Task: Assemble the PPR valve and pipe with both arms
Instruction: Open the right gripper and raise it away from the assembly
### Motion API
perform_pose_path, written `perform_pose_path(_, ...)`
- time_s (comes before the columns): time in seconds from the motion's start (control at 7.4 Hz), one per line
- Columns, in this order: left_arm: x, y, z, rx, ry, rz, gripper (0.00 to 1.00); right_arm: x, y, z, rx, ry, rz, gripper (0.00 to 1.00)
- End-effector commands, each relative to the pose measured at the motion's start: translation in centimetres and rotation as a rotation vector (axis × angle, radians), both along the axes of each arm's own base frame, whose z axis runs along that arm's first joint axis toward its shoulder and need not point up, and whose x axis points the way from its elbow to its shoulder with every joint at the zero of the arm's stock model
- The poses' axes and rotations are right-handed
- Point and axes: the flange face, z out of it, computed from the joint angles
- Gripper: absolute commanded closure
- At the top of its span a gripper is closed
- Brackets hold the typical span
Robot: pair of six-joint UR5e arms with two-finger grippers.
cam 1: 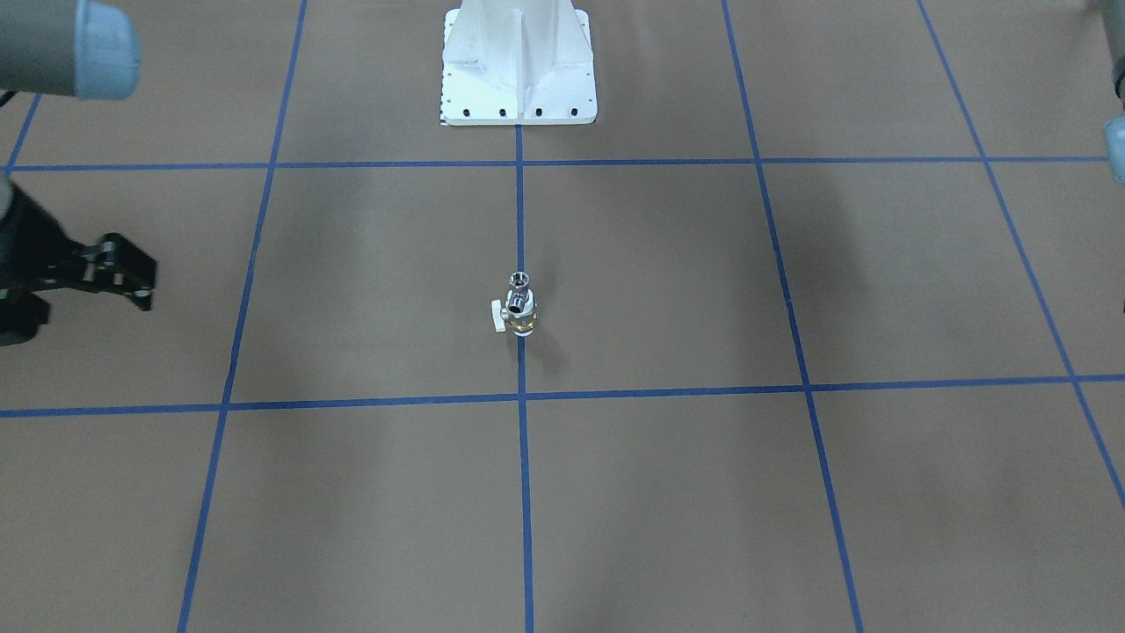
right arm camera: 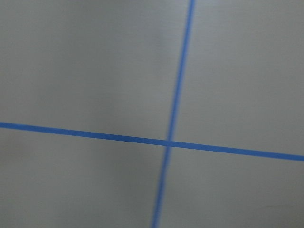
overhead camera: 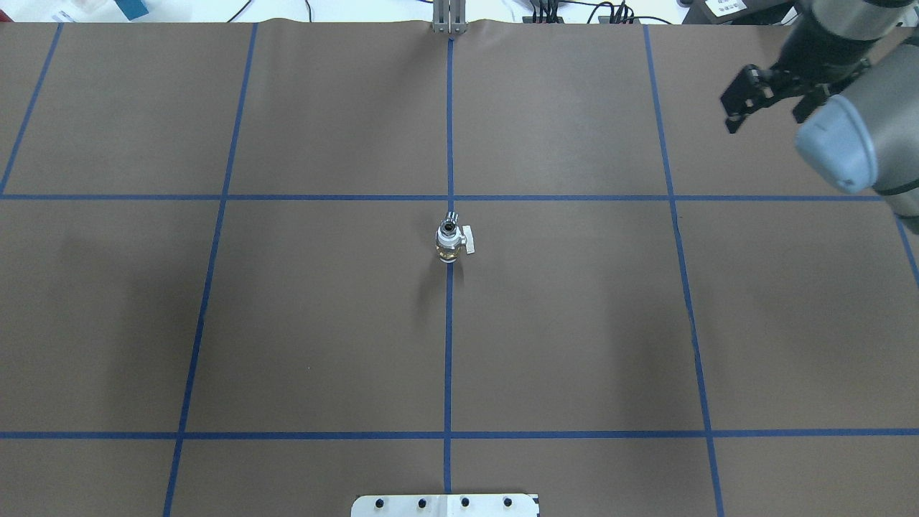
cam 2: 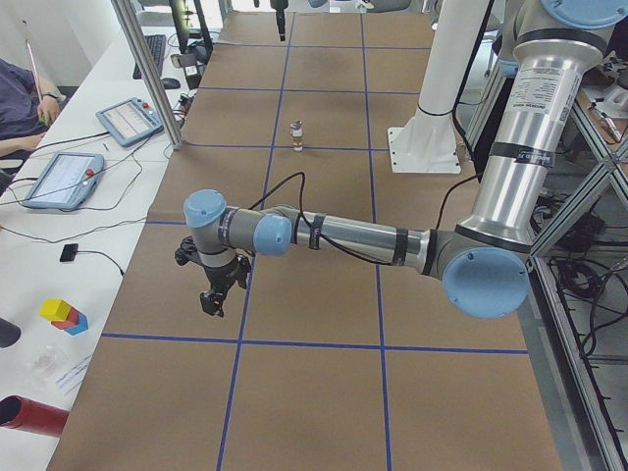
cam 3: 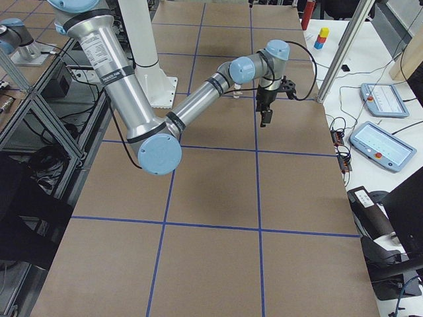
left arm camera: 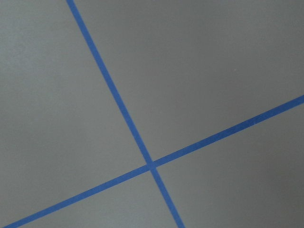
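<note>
Brown tabletop (overhead camera: 287, 323): pipe (cam 1: 519, 280) atop PPR valve (cam 1: 520, 315) barely resolvable.

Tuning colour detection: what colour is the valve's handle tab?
The handle tab is white, clearest in the overhead view.

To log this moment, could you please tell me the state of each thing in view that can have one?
White-and-brass PPR valve: upright on the table, held by nothing.
Short silvery-grey pipe: upright in the valve's top mouth, it seems.
Right arm's black gripper: jaws open, empty, away from the valve.
Left arm's black gripper: above the table; jaws open, empty.
</note>
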Motion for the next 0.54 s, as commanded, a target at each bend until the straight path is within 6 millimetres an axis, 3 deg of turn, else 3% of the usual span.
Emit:
perform_pose_path(0.0,-4.5,2.1,3.8,-0.021,0.024,-0.002,0.0,11.2,1.4,13.2,0.02,-0.006,-0.114,0.01)
perform_pose_path(0.14,-7.3,2.9,6.2,-0.042,0.067,-0.012,0.0,15.1,2.4,19.3,0.04,-0.03,-0.125,0.01)
perform_pose_path(0.27,-8.9,3.3,7.4,-0.038,0.071,-0.008,0.0,17.5,3.1,23.2,0.066,-0.039,-0.119,0.01)
perform_pose_path(0.41,-10.1,3.5,7.4,-0.039,0.071,-0.029,0.0,18.5,4.2,24.2,0.059,-0.03,-0.104,0.01)
